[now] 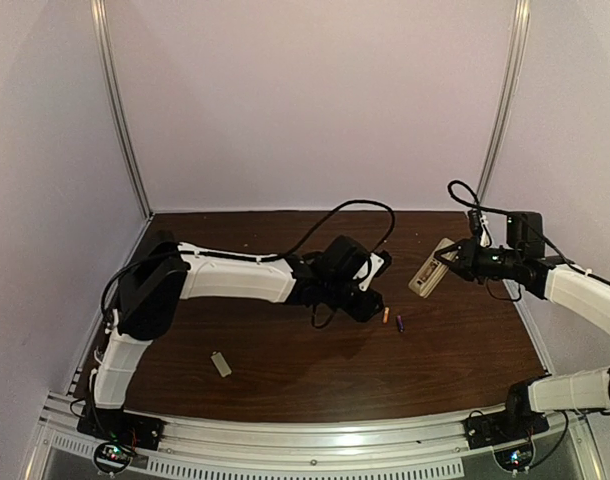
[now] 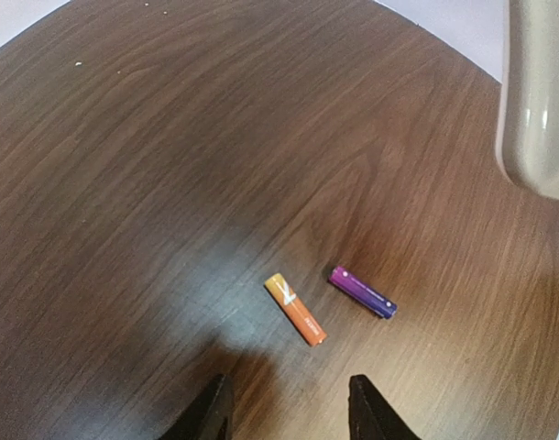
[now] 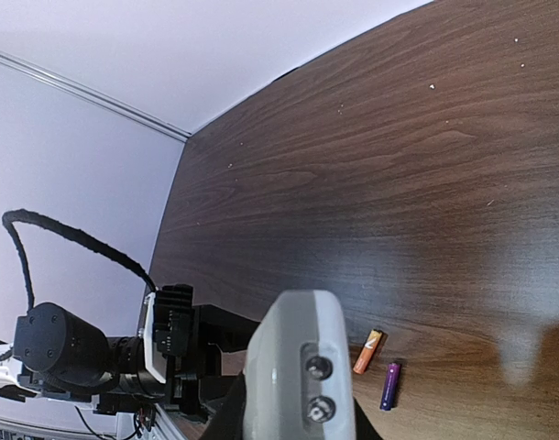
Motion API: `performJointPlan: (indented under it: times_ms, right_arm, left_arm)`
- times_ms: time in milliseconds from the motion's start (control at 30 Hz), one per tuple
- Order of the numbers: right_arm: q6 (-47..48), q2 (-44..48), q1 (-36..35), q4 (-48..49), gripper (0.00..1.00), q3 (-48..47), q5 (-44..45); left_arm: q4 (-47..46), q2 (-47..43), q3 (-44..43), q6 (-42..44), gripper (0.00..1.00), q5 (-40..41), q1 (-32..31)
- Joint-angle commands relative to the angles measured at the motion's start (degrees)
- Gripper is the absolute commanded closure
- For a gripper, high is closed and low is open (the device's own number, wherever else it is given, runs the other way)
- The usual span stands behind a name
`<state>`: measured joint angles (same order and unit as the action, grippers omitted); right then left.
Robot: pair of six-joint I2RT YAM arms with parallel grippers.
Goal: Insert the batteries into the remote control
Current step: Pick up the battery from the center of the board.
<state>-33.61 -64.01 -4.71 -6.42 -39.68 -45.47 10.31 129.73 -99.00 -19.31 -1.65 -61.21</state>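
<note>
Hovering with jaws apart and empty, the left gripper (image 2: 289,394) has the orange battery (image 2: 296,309) lying just ahead of it, long axis diagonal across the gap; the purple battery (image 2: 362,291) lies just beyond, roughly parallel; farther off, the right gripper (image 1: 453,258) clamps the remote control (image 1: 430,268) aloft; the left arm is nearer both batteries

setting: robot test booth, lab type. dark wood-grain table (image 1: 285,380); plain pale walls (image 1: 315,100) on three sides; metal corner posts (image 1: 122,110); metal rail (image 1: 315,440) along the near edge with two arm bases (image 1: 120,428) bolted on; small lit circuit boards (image 1: 113,456) beside them; loose black cable (image 1: 360,203).
</note>
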Motion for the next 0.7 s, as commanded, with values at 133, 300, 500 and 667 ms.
performJointPlan:
  times_ms: [133,300,500,667]
  right_arm:
    - [1.17,0.07,1.34,-0.18,1.00,0.92,-1.20]
    - [0.85,0.09,1.55,0.46,1.00,1.67,-1.49]
    - [0.78,-0.05,1.71,0.71,1.00,2.21,-1.79]
    - [0.65,0.02,1.72,1.05,1.00,2.41,-1.99]
  left_arm:
    - [0.52,5.74,-6.00,-2.19,0.59,0.52,-0.07]
    - [1.30,8.15,-8.86,-2.53,0.59,0.59,-0.28]
    - [2.40,11.27,-12.09,-2.04,0.59,0.66,-1.26]
    - [2.88,13.16,-13.68,-1.82,0.59,2.88,-1.58]
